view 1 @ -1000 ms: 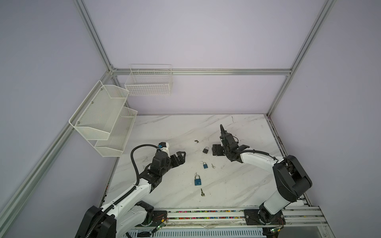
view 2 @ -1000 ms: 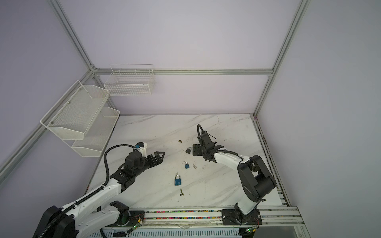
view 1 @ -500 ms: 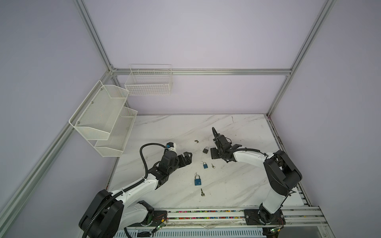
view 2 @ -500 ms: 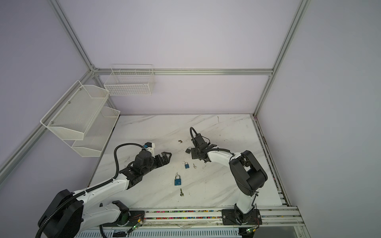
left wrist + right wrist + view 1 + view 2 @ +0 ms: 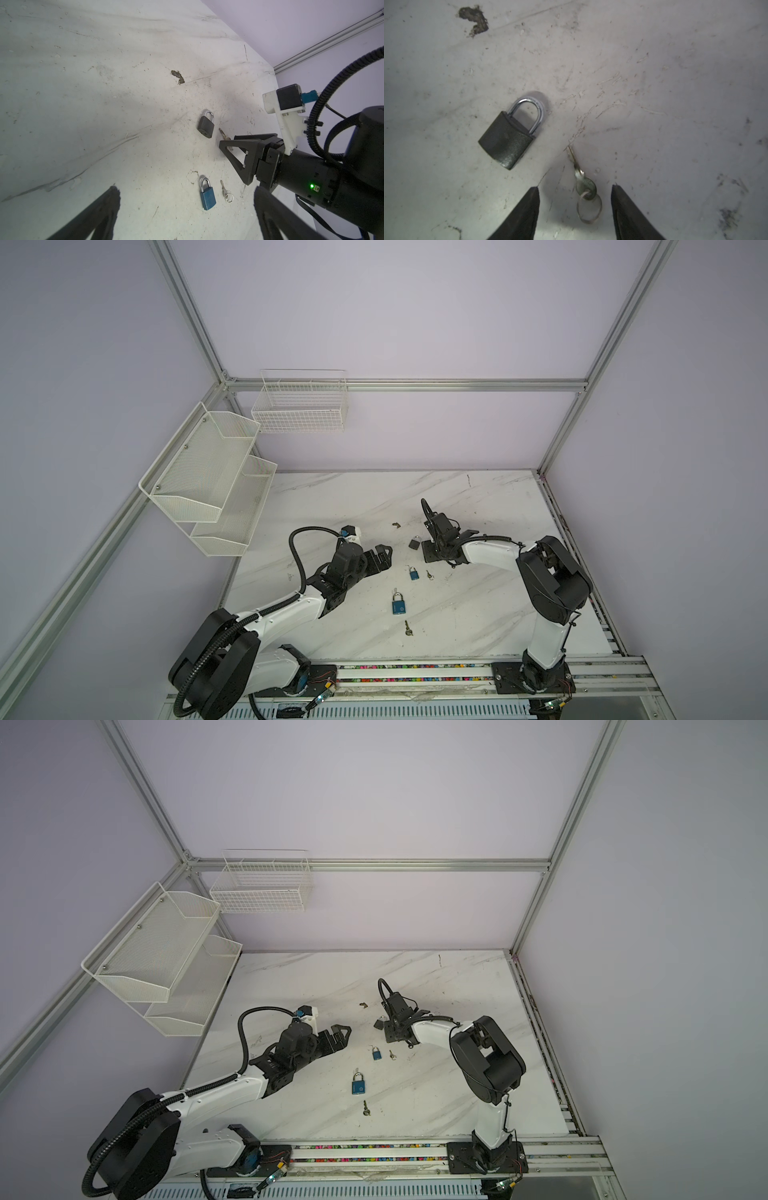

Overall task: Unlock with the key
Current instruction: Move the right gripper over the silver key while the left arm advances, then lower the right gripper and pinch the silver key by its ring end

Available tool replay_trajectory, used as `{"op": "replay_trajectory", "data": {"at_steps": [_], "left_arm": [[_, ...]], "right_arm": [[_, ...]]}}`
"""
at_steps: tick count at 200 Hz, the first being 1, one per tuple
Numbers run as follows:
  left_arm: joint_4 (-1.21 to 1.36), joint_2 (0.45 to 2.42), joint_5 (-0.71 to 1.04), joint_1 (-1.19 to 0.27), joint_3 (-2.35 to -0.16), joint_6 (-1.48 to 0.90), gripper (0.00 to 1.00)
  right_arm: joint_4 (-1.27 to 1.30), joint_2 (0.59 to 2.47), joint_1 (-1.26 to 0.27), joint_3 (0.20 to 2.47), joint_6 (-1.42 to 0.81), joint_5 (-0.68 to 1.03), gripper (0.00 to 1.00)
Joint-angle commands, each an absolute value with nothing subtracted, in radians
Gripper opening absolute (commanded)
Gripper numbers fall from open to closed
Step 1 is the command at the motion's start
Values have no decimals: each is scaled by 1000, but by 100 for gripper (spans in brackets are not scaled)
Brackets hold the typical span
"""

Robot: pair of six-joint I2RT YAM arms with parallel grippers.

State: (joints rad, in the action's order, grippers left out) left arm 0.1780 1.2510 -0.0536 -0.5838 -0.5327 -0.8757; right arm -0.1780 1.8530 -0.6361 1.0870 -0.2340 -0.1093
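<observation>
A black padlock (image 5: 508,141) lies flat on the marble table (image 5: 478,614), seen in both top views (image 5: 414,543) (image 5: 379,1024). Its silver key (image 5: 581,178) with a ring lies just beside it. My right gripper (image 5: 575,187) is down at the table, open, with a finger on each side of the key's head and a gap on both sides. In the left wrist view the key (image 5: 224,134) pokes out from between those fingers. My left gripper (image 5: 185,188) is wide open and empty, hovering low, left of a small blue padlock (image 5: 207,196).
The small blue padlock's key (image 5: 429,574) lies right of it. A larger blue padlock (image 5: 397,603) and another key (image 5: 408,628) lie nearer the front edge. A small dark item (image 5: 396,525) sits behind. White wire shelves (image 5: 216,489) hang on the left wall.
My right gripper has moved left and down onto the key by the black padlock, and its jaws have narrowed. The left arm has reached further toward the middle.
</observation>
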Motion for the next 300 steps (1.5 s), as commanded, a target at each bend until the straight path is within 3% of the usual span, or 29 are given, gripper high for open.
{"op": "replay_trajectory", "data": {"at_steps": [1,85,161,187,236,300], "left_arm": [[222,1256,-71,-588,-637,-884,100],[222,1255,-67,-589,-633,-890,100],[217,1248,-64,-589,-634,-890,100],[221,1252,-63,-588,-639,-891,100],[222,1265,-54,-589,-654,-891,100],[233,1285,-32,-592,-666,-902,100]], "right_arm": [[-203,1867,-644,1107,-218,-98,57],[-221,1861,-678,1093,-231,-64,46],[-249,1879,-684,1106,-285,-163,38],[-259,1896,-684,1121,-279,-173,29],[-262,1897,-684,1108,-279,-187,23],[-253,1884,-677,1105,-270,-174,19]]}}
